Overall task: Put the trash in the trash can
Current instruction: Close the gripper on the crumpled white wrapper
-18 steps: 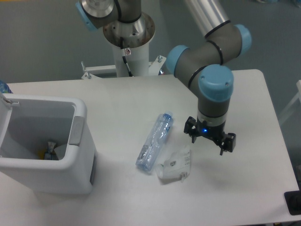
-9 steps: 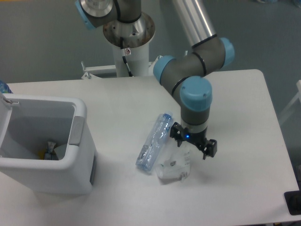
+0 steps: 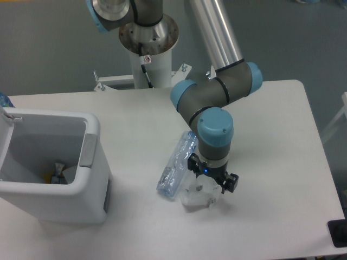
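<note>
The clear water bottle [image 3: 177, 164] with a blue label and cap lies on the table, pointing from lower left to upper right. The wrinkly white wrapper [image 3: 197, 196] lies just right of the bottle's lower end. My gripper [image 3: 210, 177] hangs straight above the wrapper, its fingers spread on either side of the wrapper's upper part, holding nothing. The white trash can [image 3: 87, 179] with a grey inside and a grey tab on its right rim stands at the left of the table, well away from the gripper.
Some scraps lie in the bottom of the trash can [image 3: 58, 173]. The arm's white base column [image 3: 147, 54] stands behind the table's far edge. A dark object [image 3: 338, 233] sits at the table's front right corner.
The gripper has moved left and down, from right of the wrapper to directly above it, and now covers the wrapper's upper part. Bottle and wrapper have not moved.
</note>
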Controlling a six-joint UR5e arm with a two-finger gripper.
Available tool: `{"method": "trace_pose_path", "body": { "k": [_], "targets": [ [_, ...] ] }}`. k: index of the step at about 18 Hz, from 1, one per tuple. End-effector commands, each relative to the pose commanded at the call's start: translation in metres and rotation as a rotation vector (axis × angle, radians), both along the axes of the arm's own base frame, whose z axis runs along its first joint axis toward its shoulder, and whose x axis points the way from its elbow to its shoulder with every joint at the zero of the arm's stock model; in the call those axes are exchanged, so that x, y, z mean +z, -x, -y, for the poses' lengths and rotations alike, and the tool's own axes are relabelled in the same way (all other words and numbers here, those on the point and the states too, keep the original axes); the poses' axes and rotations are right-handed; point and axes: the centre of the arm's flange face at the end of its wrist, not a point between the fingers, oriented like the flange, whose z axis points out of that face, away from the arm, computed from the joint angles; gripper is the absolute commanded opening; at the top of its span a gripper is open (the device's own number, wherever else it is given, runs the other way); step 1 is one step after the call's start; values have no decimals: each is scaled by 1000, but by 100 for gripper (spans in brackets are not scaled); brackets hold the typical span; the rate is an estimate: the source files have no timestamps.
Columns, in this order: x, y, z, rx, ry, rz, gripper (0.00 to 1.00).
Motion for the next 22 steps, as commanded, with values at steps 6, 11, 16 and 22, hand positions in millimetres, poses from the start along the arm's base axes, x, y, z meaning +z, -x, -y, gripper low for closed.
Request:
{"method": "trace_pose_path", "body": {
  "k": [6, 11, 16, 22],
  "targets": [
    [15, 11, -9, 0, -24, -28, 0],
    [28, 13, -12, 1, -47, -39, 0],
    [51, 8, -29, 89, -197, 37, 0],
    [123, -12, -51, 200, -395, 102, 0]
  ]
}}
